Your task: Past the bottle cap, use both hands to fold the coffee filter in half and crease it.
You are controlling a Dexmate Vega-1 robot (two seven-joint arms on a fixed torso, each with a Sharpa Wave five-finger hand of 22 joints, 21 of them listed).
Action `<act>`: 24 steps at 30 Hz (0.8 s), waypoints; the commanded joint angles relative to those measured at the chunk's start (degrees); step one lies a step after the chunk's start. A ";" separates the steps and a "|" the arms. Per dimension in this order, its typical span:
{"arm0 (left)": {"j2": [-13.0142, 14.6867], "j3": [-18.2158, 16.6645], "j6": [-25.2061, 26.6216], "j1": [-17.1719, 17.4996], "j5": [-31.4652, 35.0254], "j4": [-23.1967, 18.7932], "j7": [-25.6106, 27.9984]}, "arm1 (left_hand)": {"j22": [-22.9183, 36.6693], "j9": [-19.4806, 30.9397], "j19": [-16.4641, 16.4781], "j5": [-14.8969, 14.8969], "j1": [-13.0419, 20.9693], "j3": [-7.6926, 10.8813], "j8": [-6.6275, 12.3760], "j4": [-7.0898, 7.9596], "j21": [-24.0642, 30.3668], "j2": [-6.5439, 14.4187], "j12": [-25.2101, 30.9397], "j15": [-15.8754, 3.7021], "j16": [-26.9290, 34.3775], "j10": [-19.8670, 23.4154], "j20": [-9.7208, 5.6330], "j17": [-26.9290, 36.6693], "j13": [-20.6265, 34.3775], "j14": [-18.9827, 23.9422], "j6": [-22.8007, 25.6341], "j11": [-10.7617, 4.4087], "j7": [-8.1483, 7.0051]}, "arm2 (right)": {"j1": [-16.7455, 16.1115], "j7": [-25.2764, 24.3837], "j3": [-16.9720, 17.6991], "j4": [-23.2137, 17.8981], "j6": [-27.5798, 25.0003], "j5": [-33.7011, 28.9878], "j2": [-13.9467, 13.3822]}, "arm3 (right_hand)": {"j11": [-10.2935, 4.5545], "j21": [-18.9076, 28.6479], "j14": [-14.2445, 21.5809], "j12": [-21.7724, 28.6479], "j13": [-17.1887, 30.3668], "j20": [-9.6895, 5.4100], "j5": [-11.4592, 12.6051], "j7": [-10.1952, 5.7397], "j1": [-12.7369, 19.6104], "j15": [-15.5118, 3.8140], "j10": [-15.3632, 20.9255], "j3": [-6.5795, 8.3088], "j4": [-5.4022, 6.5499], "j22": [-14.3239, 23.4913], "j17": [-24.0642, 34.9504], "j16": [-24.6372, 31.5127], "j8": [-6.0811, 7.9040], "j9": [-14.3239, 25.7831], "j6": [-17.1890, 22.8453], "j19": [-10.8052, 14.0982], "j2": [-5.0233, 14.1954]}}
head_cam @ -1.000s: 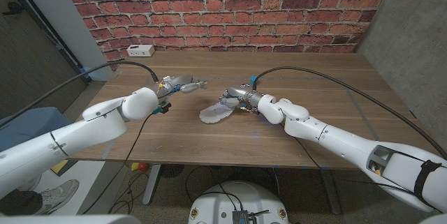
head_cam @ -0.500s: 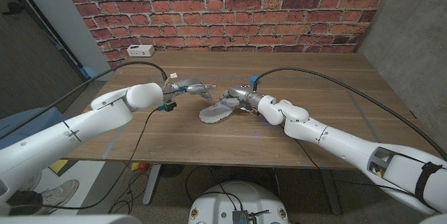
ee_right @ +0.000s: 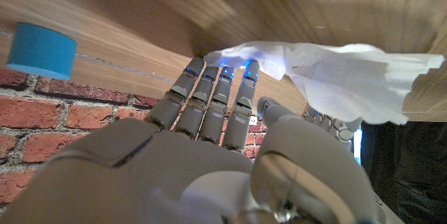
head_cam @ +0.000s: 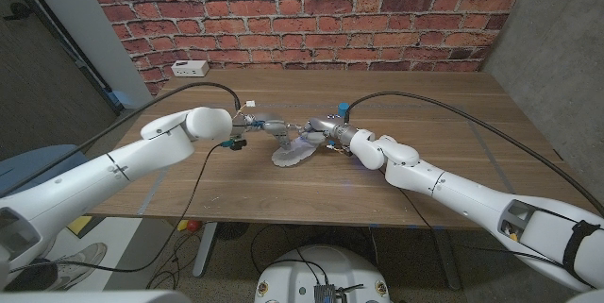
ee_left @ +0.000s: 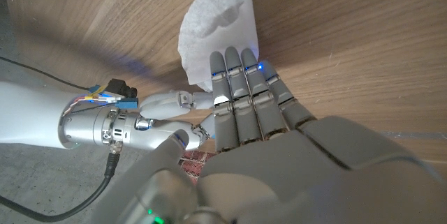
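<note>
Both hands sit at the coffee filter [head_cam: 293, 151] mid-table. Head view: left hand [head_cam: 273, 127] and right hand [head_cam: 316, 129] meet over its far edge, contact blurred. Left wrist view: straight fingers [ee_left: 234, 70] together, tips on the filter. Right wrist view adds the blue bottle cap [ee_right: 40, 50] beside the hand; fingertips [ee_right: 237, 77] touch the filter, apparently pressing rather than pinching. White box [head_cam: 190, 68] sits by the brick wall.

My left hand [head_cam: 272, 127] and right hand [head_cam: 316, 129] cover the far rim of the coffee filter [head_cam: 293, 153] at its 12 o'clock, so whether my fingertips [ee_right: 230, 67] pinch it or merely touch it I cannot tell.
</note>
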 commanded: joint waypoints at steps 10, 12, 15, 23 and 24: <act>-4.42 8.70 9.52 -7.02 5.03 3.00 -12.97 | 0.00 0.24 3.41 0.15 -0.98 0.30 -0.24 -0.05 1.61 3.91 0.32 0.14 0.20 1.06 0.71 0.13 0.77 1.73 0.43 0.37 0.11 | -0.78 -0.90 0.97 -0.76 0.17 1.02 -0.96 | 1.05 0.23 -0.26 -0.50 0.56 -0.17 0.04 0.41 0.25 0.20 0.79 0.64 -0.39 0.31 0.68 0.22 -0.21 0.32 -0.44 0.49 0.30; -4.54 9.21 10.46 -7.39 5.29 3.02 -13.61 | -0.06 0.25 3.90 0.14 -0.98 0.40 -0.59 -0.10 1.81 3.91 0.11 0.01 0.02 0.87 0.71 0.10 0.71 1.64 -0.24 0.49 0.11 | -0.88 -0.77 1.08 -0.90 0.15 1.20 -1.06 | 0.91 0.26 -0.17 -0.45 0.56 -0.13 0.04 0.41 0.33 -0.04 1.03 0.73 -0.51 0.31 0.66 0.23 -0.11 0.33 -0.20 0.57 0.21; -3.98 8.57 9.95 -6.65 5.08 2.08 -12.11 | -0.19 0.30 4.40 0.10 -0.88 0.74 -0.99 -0.21 2.02 4.05 -0.45 0.52 -0.62 -0.09 1.00 0.07 0.74 0.74 -0.93 0.65 0.14 | -0.89 -0.70 1.05 -0.93 0.23 1.14 -1.14 | 1.04 0.26 -0.09 -0.49 0.56 -0.12 0.03 0.22 0.28 0.01 1.05 0.78 -0.48 0.31 0.66 0.22 -0.06 0.33 -0.06 0.58 0.18; -0.65 4.29 8.46 -3.02 4.73 -3.55 -5.69 | -0.27 1.25 -0.44 -0.25 -0.87 2.02 -0.20 0.13 0.61 4.88 -0.50 0.90 -1.44 -0.48 1.73 0.87 1.95 -0.63 0.49 0.91 0.28 | -0.91 -0.98 1.00 -0.82 0.31 0.90 -1.02 | 1.36 0.18 -0.09 -0.64 0.57 -0.31 0.04 0.54 0.14 0.41 0.96 0.86 -0.31 0.32 0.93 0.33 -0.19 0.34 -0.39 0.38 0.40; -0.44 4.03 7.91 -2.64 4.78 -3.78 -5.08 | -0.15 1.56 -0.73 -0.34 -1.01 2.08 0.33 0.24 0.70 4.96 0.01 0.86 -0.83 0.41 1.93 1.34 2.40 0.34 1.50 1.01 0.60 | -0.93 -1.04 1.00 -0.84 0.26 0.85 -1.00 | 1.52 0.17 -0.14 -0.67 0.57 -0.34 0.05 0.62 0.13 0.42 0.95 0.88 -0.29 0.32 0.99 0.34 -0.21 0.34 -0.45 0.35 0.44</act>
